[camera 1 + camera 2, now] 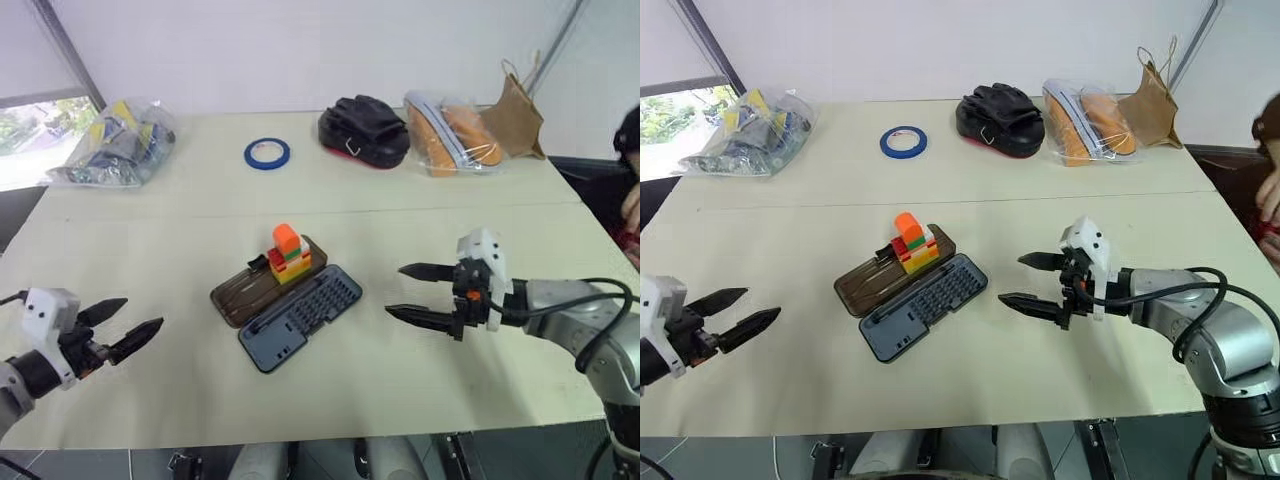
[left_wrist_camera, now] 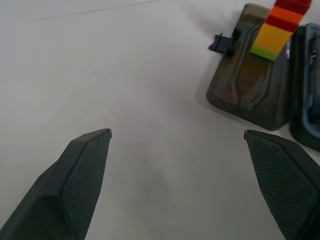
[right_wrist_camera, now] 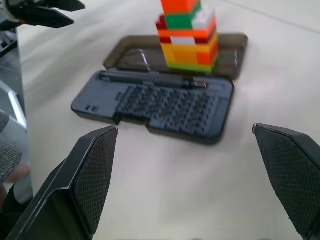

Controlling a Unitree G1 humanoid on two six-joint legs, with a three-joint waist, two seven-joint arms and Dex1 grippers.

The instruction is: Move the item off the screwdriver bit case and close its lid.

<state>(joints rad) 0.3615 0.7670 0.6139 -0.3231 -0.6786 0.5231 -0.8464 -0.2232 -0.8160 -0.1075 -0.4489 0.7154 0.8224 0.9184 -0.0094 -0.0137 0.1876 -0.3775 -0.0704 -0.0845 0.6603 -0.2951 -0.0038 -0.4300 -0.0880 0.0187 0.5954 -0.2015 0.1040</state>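
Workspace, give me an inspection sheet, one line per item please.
Surface: pale table, seam across.
Job's things: screwdriver bit case lies open; brick stack stands on its brown lid.
Clutter: blue tape ring, black pouch, two clear bags, paper bag along the far edge.
Grippers: left gripper and right gripper open, empty, apart from the case.
Cables: black cable on right arm.
Surroundings: white wall, window at left.

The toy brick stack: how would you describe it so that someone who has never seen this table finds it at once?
Start at the pale table and find, near its middle, the open screwdriver bit case. On its smoky brown translucent plastic lid stands a small stack of plastic toy bricks. It is the only upright, many-coloured thing there: orange on top, then green, red and yellow.
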